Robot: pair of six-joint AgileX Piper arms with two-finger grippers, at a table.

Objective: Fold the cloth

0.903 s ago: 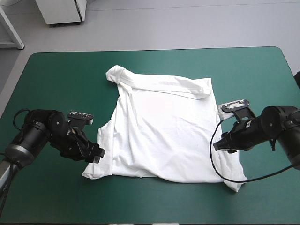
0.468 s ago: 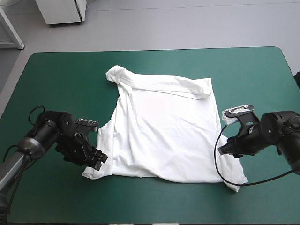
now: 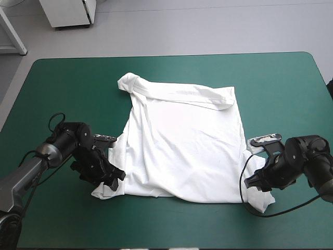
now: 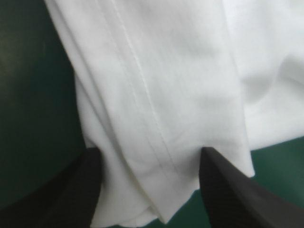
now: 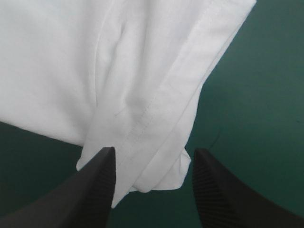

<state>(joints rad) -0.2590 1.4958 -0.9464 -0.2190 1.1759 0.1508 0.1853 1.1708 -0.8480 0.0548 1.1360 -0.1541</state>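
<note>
T-shirt (image 3: 182,140): white, spread flat mid-table on teal-green cover (image 3: 62,83). Left gripper (image 3: 115,178): black fingers wide apart, straddling near-left hem corner, gripping nothing. Right gripper (image 3: 253,182): fingers likewise apart, straddling near-right hem corner, gripping nothing.

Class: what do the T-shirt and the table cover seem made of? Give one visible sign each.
T-shirt: probably thin matt cotton-like fabric; stitched hems, soft creases. Table cover: teal-green, matt, smooth, perhaps felt or rubbery mat; no weave shows, so uncertain.
</note>
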